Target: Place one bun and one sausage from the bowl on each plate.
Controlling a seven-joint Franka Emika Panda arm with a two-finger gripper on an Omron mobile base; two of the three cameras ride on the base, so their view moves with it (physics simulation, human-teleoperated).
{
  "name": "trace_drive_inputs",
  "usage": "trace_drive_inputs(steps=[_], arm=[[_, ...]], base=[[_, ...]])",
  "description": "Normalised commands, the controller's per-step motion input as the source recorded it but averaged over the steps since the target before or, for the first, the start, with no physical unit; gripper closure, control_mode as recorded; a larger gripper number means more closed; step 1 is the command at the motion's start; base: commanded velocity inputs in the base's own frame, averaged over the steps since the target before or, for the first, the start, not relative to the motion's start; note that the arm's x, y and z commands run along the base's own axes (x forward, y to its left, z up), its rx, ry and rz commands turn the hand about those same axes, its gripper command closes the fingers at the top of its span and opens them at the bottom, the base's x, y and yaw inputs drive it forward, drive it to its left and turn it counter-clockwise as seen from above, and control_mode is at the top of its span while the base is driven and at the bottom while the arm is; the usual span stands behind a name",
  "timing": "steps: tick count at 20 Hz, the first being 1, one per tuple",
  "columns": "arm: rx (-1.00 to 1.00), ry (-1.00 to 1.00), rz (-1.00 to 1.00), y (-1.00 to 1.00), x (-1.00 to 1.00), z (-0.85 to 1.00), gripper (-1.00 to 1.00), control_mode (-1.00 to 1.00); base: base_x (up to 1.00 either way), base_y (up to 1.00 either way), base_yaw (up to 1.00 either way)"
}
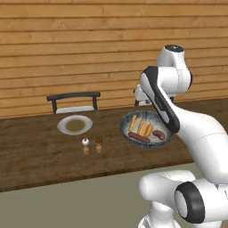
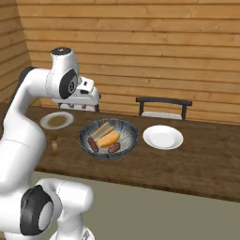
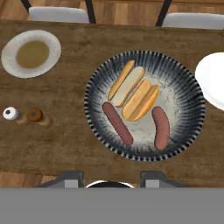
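Observation:
The dark grey-blue bowl (image 3: 94,101) (image 1: 125,128) (image 2: 130,133) sits mid-table and holds two buns (image 3: 126,83) (image 3: 141,99) and two sausages (image 3: 117,123) (image 3: 161,127). Left of it lies a white plate (image 3: 9,59) (image 1: 62,126) (image 2: 46,122) with a tan centre. An all-white plate (image 3: 212,81) (image 2: 162,137) lies to the bowl's right. The right plate is bare. My gripper (image 3: 111,179) (image 2: 87,107) hangs well above the table, looking down over the bowl's near rim. It is open, with nothing between its fingers.
A white-topped shaker (image 3: 10,113) (image 1: 85,143) and a brown-topped shaker (image 3: 35,115) (image 1: 99,142) stand in front of the left plate. Two dark chairs (image 1: 73,101) (image 2: 163,107) stand behind the table against a wooden wall.

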Motion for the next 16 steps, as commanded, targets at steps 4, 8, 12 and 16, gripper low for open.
trace_drive_inputs(steps=[4, 8, 12, 16], arm=[[-0.02, 0.03, -0.14, -0.17, 0.42, -0.24, -1.00, -1.00], [0.01, 0.25, -0.32, -0.61, 1.00, -0.71, -1.00, -1.00], [0.13, 0.08, -0.23, -0.63, 1.00, -0.77, -1.00, -1.00], [0.33, 0.11, -0.03, -0.33, 0.78, -0.81, -1.00, -1.00]], base=[[0.00, 0.00, 0.00], [0.00, 0.00, 0.00], [0.00, 0.00, 0.00], [0.00, 0.00, 0.00]])
